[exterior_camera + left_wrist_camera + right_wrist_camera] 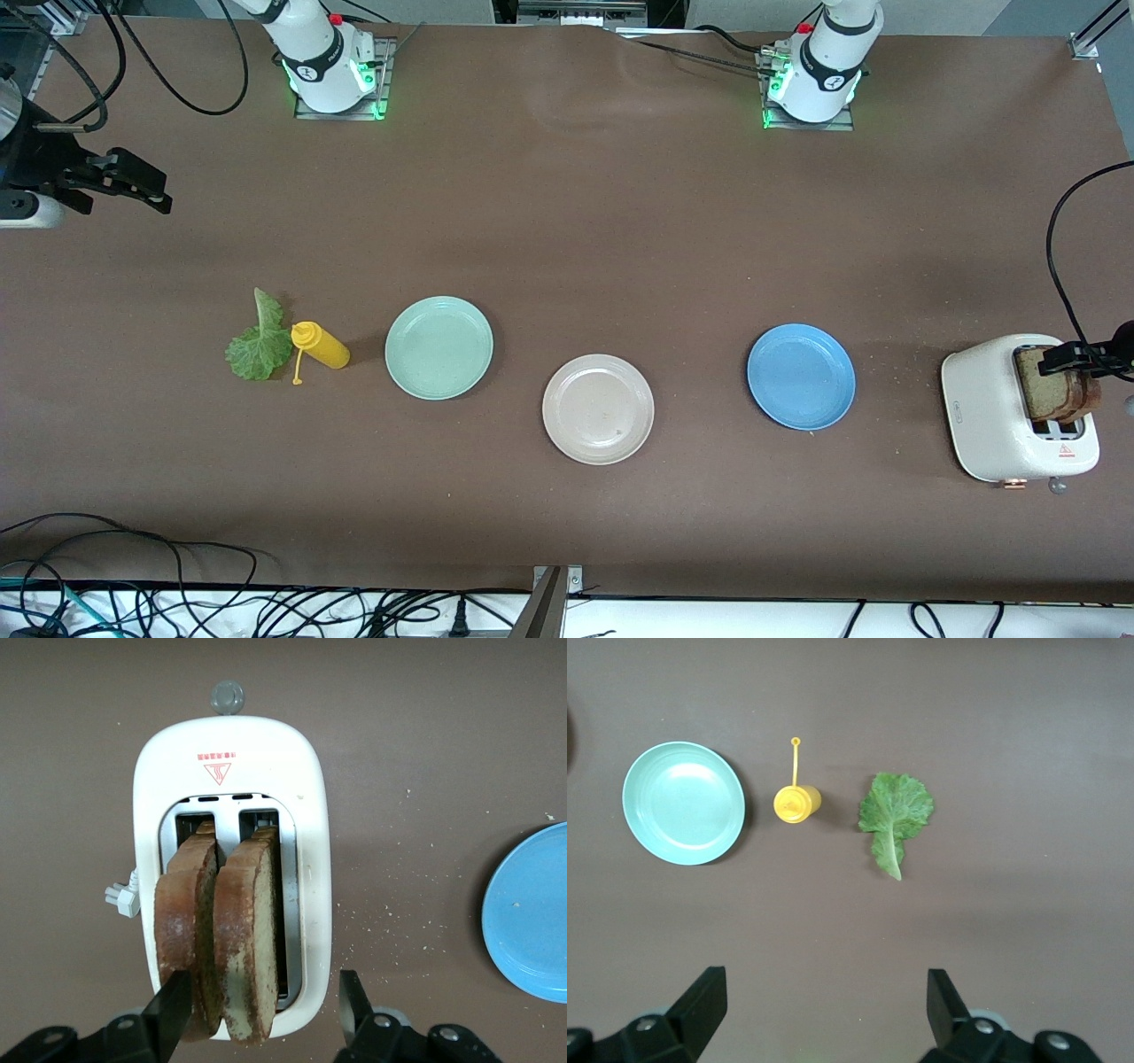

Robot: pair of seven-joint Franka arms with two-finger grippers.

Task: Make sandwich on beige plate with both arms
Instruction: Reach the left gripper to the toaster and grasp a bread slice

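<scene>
Two brown bread slices (221,921) stand upright in the slots of a white toaster (306,815) at the left arm's end of the table (1059,394). My left gripper (264,983) is over the toaster, open, its fingers astride both slices. One finger (177,1005) is against the outer slice; the other stands apart, outside the toaster's wall. The beige plate (598,409) lies bare mid-table. A green lettuce leaf (257,341) lies toward the right arm's end. My right gripper (824,979) hangs open over bare table, holding nothing.
A mint-green plate (438,347) and a yellow squeeze bottle (321,346) on its side lie beside the lettuce. A blue plate (801,377) sits between the beige plate and the toaster. Crumbs dot the table around the toaster. Cables run along the table's front edge.
</scene>
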